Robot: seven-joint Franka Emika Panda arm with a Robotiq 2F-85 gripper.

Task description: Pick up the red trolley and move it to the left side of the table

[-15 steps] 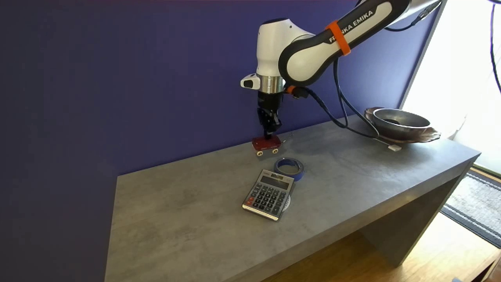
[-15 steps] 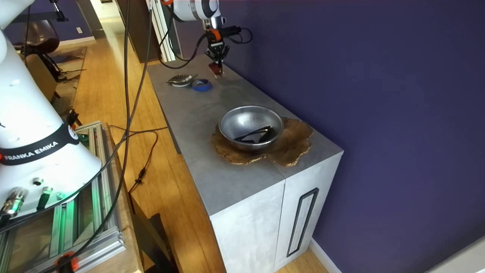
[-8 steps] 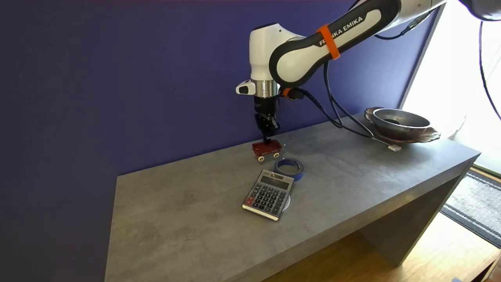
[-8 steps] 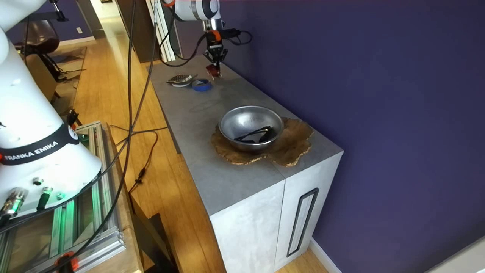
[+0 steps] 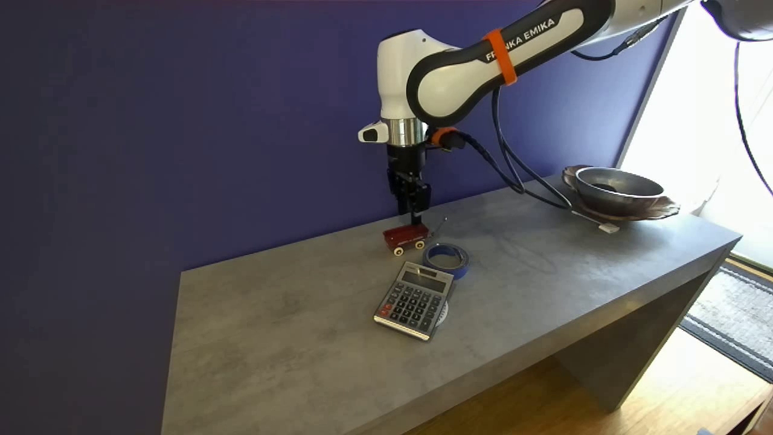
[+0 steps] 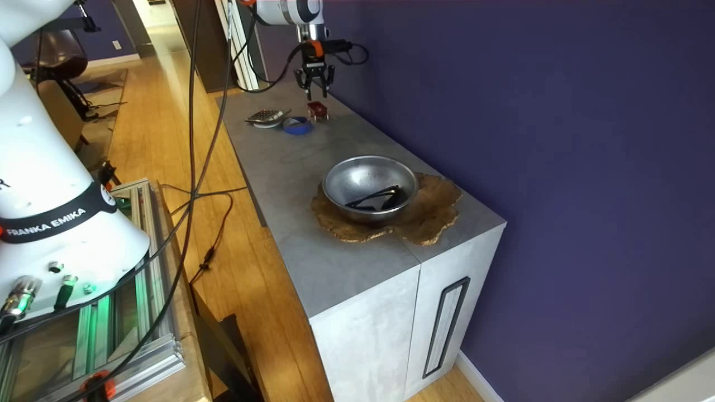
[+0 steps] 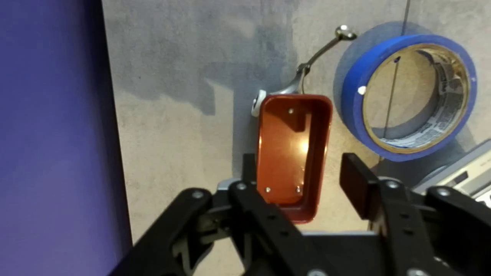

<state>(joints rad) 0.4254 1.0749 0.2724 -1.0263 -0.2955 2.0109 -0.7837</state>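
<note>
I have the claw (image 6: 317,96) spread wide above the red trolley (image 5: 406,237), presumably to straddle its narrow width. In an exterior view the trolley stands wheels-down on the tabletop (image 5: 272,314), just left of the blue tape (image 5: 461,271) (not far enough left, I judge).

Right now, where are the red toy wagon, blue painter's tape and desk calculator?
Red toy wagon (image 7: 287,157), wrist view: floor of its bed.
Roll of blue painter's tape (image 7: 351,97), wrist view: blue outer band.
Desk calculator (image 5: 414,302), in an exterior view: keypad.
</note>
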